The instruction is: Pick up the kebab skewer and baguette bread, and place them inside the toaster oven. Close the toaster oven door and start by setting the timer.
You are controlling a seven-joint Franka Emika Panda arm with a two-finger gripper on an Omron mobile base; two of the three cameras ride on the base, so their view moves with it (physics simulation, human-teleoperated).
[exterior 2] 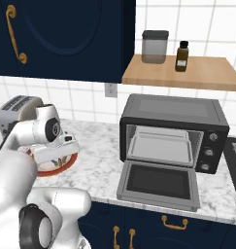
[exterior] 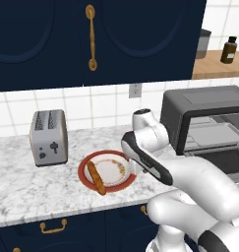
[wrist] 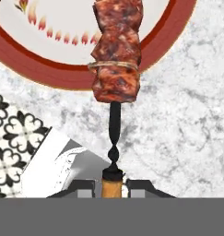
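- Hand view: hand [wrist: 111,186] closed on wooden handle end of kebab skewer [wrist: 116,60]; fingertips [wrist: 85,188] flank the handle.
- Skewer long axis straight ahead of hand; meat end over rim of red-rimmed plate [wrist: 164,39], above marble tabletop [wrist: 187,129].
- Baguette bread [exterior: 96,177] on same plate, just beyond hand.
- Toaster oven [exterior 2: 174,131] well off to hand's right, toaster oven door [exterior 2: 159,184] dropped open.
- No legible labels or writing.

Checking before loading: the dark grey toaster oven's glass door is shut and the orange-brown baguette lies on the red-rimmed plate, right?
Not quite. The dark grey toaster oven has its glass door dropped open, as the right base view shows. The orange-brown baguette does lie on the red-rimmed plate.
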